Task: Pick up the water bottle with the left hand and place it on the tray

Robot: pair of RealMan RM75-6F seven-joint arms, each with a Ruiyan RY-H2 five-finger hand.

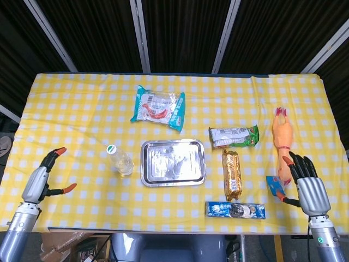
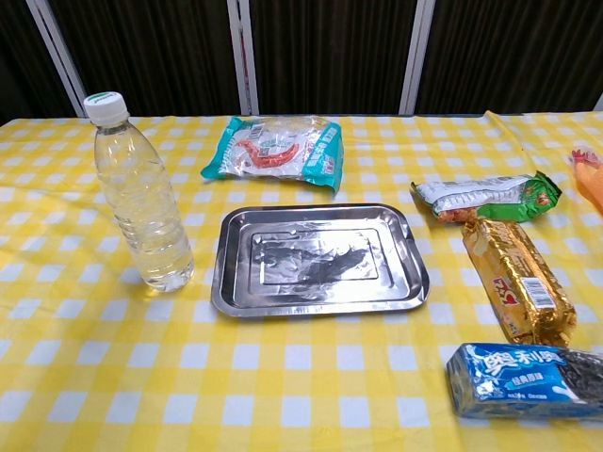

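A clear water bottle point(image 1: 120, 160) point(image 2: 141, 196) with a white cap stands upright on the yellow checked cloth, just left of the steel tray point(image 1: 146, 179) point(image 2: 318, 302). The tray lies flat with nothing in it. My left hand point(image 1: 42, 176) hovers over the table's left front edge, well left of the bottle, turned edge-on with fingers apart and holding nothing. My right hand point(image 1: 305, 185) stays at the right front edge, fingers spread and holding nothing. Neither hand shows in the chest view.
A teal snack bag point(image 1: 158, 107) lies behind the tray. Right of the tray are a green-and-white packet point(image 1: 233, 136), a gold packet point(image 1: 232, 174) and a blue biscuit pack point(image 1: 235, 210). A rubber chicken point(image 1: 282, 142) lies near my right hand.
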